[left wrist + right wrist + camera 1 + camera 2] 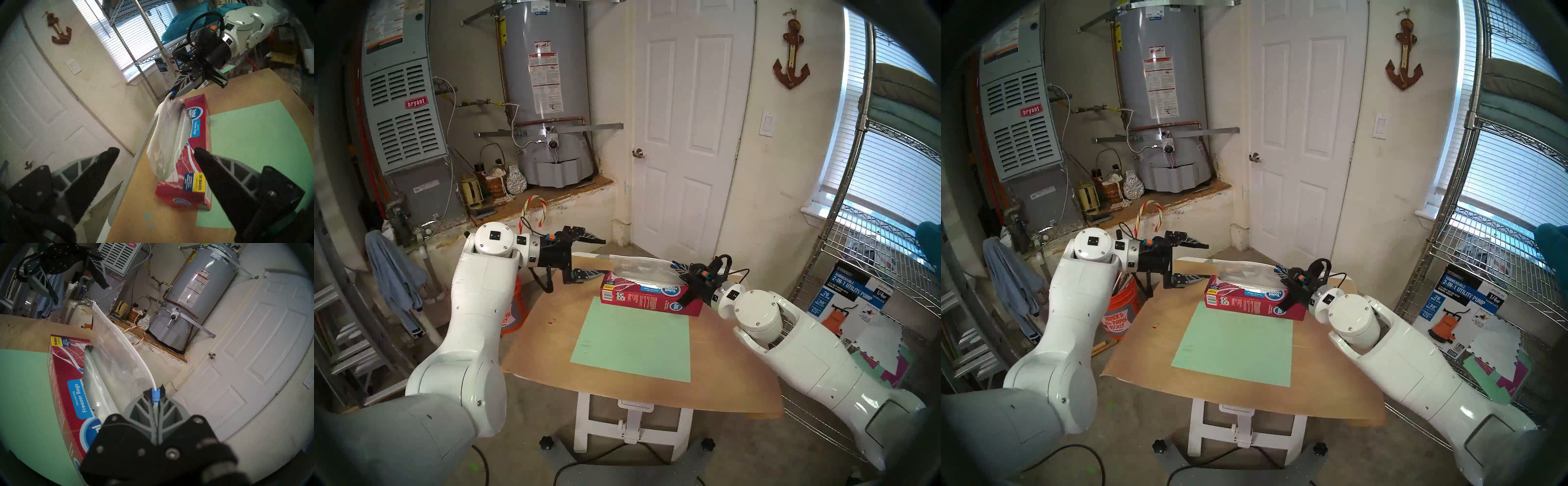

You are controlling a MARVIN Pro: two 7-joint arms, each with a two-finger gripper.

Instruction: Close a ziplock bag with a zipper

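My right gripper (155,396) pinches the tiny blue slider zipper (155,394) on the clear crinkly ziplock bag (117,360); left gripper (156,152) gapes wide, empty — I'd re-clamp the far corner first

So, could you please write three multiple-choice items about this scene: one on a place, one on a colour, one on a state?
1. Where does the red cardboard box stand?
A. on the floor
B. on the brown table, at the far edge of the green paper sheet
C. on the wire shelf

2. What colour is the small plastic zipper slider?
A. blue
B. yellow
C. green

3. How is the left gripper?
A. shut on the clear plastic ziplock bag
B. shut on the box
C. open, holding nothing

Answers: 1 B, the head view shows it there; 2 A, the right wrist view shows it in the shut right gripper; 3 C, its fingers stand apart, clear of the bag.
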